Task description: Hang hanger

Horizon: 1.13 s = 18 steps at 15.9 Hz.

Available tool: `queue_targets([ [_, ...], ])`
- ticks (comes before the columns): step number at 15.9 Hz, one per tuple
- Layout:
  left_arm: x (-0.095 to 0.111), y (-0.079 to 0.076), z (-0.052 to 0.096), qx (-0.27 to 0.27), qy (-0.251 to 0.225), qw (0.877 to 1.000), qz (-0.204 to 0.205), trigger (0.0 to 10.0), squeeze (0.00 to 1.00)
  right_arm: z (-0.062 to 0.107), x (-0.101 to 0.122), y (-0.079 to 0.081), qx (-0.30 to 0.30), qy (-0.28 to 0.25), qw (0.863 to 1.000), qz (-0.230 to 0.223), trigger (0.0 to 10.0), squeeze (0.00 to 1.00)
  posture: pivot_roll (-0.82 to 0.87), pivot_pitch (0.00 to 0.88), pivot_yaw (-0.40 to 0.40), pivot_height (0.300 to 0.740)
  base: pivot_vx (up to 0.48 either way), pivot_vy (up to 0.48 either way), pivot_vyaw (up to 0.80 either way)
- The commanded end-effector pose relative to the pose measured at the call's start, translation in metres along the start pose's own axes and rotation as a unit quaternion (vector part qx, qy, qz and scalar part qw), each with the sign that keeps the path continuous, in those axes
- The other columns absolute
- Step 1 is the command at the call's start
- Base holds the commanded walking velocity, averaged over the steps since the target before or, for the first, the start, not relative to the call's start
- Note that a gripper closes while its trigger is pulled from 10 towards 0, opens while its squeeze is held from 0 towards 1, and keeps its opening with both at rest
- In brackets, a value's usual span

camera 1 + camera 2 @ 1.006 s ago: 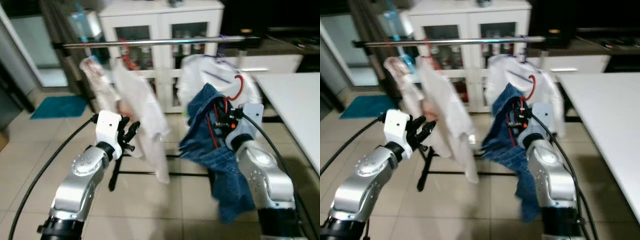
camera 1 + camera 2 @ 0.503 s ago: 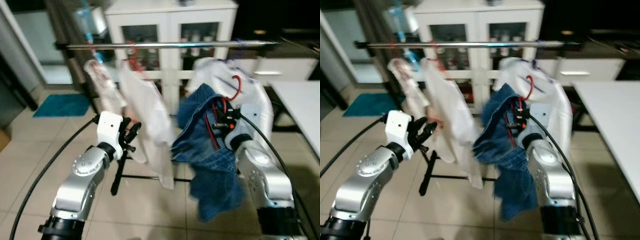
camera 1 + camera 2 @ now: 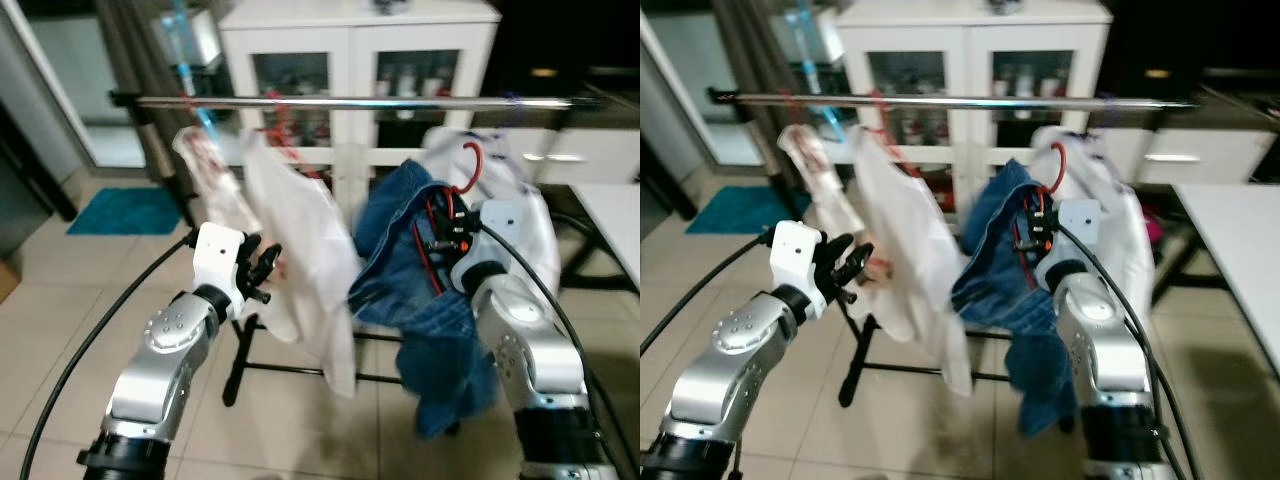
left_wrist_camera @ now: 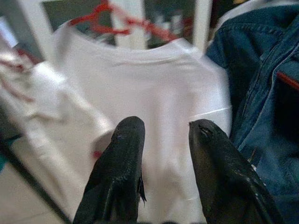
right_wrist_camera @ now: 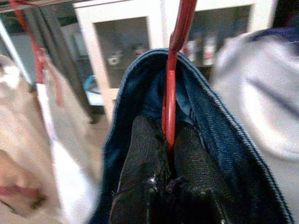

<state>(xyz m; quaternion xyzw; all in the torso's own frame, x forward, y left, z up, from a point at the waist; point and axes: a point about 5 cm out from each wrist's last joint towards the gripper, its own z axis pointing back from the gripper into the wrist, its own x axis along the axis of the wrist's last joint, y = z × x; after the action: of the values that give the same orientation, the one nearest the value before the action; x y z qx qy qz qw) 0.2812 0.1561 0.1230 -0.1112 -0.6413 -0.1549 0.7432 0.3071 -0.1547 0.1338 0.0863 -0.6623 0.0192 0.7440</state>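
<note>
Gripping the red hanger (image 5: 172,88) at its neck, the right end effector (image 5: 167,140) was clenched on it, the blue denim garment (image 3: 415,270) draped over the hanger and trailing down past the arm. Over the last second the hook had come nearer the metal rail (image 3: 350,102) but sat below it, so by my judgement the hanging was not yet done. The view had also shifted, suggesting the robot had stepped or turned. The left end effector (image 4: 163,154) hovered released before a white shirt (image 4: 140,93) already hanging on the rail. Motion blur smeared the clothes, and denim hid the hanger's lower part, so its shoulders could not be made out.
</note>
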Motion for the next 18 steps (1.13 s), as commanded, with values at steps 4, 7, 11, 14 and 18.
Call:
queue_targets([
  [4,0.003,0.001,-0.001,0.002,-0.005,1.000,-0.012,10.0,0.00,-0.003,0.011,0.002,0.008,-0.026,1.000,0.015,10.0,0.00,-0.06,0.000,0.065,0.740,0.354,0.000,0.00],
  [7,0.002,0.000,-0.002,0.000,-0.006,1.000,-0.014,10.0,0.00,-0.004,0.012,0.002,0.011,-0.029,0.999,0.025,10.0,0.00,-0.06,0.000,0.063,0.740,0.352,0.000,0.00],
  [11,0.004,-0.003,-0.002,-0.016,-0.011,0.999,-0.028,10.0,0.00,-0.010,0.023,-0.003,0.001,-0.057,0.995,0.076,10.0,0.00,-0.05,0.000,0.060,0.740,0.346,0.000,0.00],
  [14,0.008,-0.015,0.003,-0.096,-0.021,0.994,-0.058,10.0,0.00,-0.017,0.036,-0.004,0.002,-0.088,0.995,0.047,10.0,0.00,-0.05,0.000,0.057,0.740,0.000,0.000,0.00],
  [18,0.024,-0.027,0.007,-0.186,-0.039,0.979,-0.068,10.0,0.00,-0.058,0.040,-0.007,-0.017,0.001,0.999,0.045,10.0,0.00,-0.05,0.000,0.081,0.740,0.000,0.000,0.00],
])
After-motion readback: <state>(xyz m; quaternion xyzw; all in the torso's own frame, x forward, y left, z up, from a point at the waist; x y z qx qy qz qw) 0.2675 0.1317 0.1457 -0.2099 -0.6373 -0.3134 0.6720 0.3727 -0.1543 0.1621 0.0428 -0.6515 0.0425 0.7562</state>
